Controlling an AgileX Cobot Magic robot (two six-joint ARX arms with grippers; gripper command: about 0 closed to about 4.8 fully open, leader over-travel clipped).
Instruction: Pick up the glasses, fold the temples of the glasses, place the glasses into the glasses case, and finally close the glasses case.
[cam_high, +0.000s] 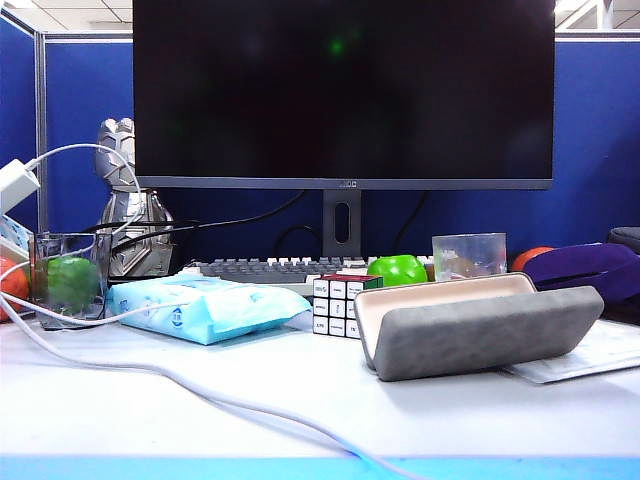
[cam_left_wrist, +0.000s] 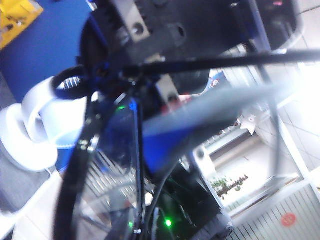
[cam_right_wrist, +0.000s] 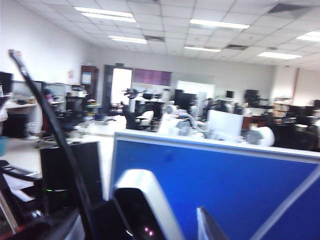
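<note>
Centrally, looming over the pale worktop (cam_high: 300, 400): dark monitor (cam_high: 343, 90), keyboard (cam_high: 265, 268) at its foot. Lying right of centre on that worktop, the glasses case (cam_high: 480, 335), open, cream lining showing, grey shell toward the camera, just beside a Rubik's cube (cam_high: 335, 305). Left of the cube, a pale blue tissue pack (cam_high: 200, 308). Up off the worktop, against office background, left claw (cam_left_wrist: 145, 60) clenched on the glasses (cam_left_wrist: 137, 150) near a frame corner, one of the temples (cam_left_wrist: 225, 61) stretched out straight across the wrist view. Right claw (cam_right_wrist: 172, 220) also raised, facing a blue partition; released or clenched, cannot tell.
</note>
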